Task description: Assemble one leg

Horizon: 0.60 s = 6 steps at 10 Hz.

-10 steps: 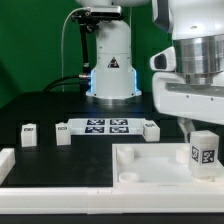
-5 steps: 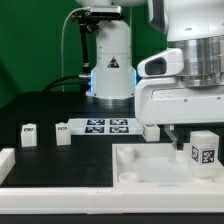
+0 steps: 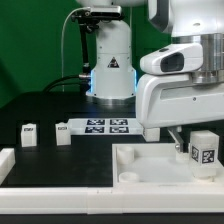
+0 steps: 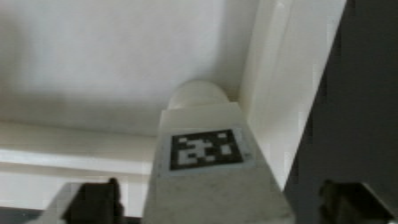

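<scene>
A leg [image 3: 205, 152], a stubby white post with a square tag on its face, stands upright at the corner of the large white tray-like piece [image 3: 140, 165] on the exterior view's right. My gripper [image 3: 190, 136] hangs just over and behind it. In the wrist view the leg [image 4: 214, 150] sits between my two dark fingertips [image 4: 96, 202], with a gap on each side. My gripper [image 4: 217, 206] is open and not touching the leg. Three more legs stand on the black table: two [image 3: 29, 134] [image 3: 63, 133] at the left and one [image 3: 151, 129] by the board.
The marker board [image 3: 105, 126] lies flat at mid-table. The robot base [image 3: 112, 65] stands behind it. Another white raised-edge part [image 3: 8, 160] sits at the exterior view's far left.
The arm's wrist has turned in place over the leg on the tray piece. The legs and the tray piece have not moved.
</scene>
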### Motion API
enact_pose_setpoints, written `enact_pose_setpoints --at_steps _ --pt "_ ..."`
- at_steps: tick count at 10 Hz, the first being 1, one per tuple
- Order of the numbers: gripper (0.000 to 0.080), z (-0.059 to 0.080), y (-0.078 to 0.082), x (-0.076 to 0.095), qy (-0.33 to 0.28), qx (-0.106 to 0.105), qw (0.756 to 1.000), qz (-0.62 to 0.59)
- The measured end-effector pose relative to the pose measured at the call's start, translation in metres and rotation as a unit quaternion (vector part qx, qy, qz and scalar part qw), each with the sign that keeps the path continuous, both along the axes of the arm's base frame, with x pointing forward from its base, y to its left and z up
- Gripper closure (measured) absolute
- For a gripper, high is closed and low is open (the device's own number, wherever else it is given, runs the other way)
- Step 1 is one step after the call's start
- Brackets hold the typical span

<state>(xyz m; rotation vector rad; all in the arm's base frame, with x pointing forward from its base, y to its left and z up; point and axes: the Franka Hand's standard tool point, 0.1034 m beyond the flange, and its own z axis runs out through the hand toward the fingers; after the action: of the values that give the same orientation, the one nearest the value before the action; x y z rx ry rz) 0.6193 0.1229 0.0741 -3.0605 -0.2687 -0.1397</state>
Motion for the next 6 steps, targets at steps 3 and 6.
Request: enact_pose_setpoints --at_steps 3,6 --pt "0.0509 0.0 -0.0002 0.0001 0.0 0.0 1.0 -0.004" --pt "0.0508 -0.0001 -0.0003 0.0004 0.001 0.013 0.992 -0.123"
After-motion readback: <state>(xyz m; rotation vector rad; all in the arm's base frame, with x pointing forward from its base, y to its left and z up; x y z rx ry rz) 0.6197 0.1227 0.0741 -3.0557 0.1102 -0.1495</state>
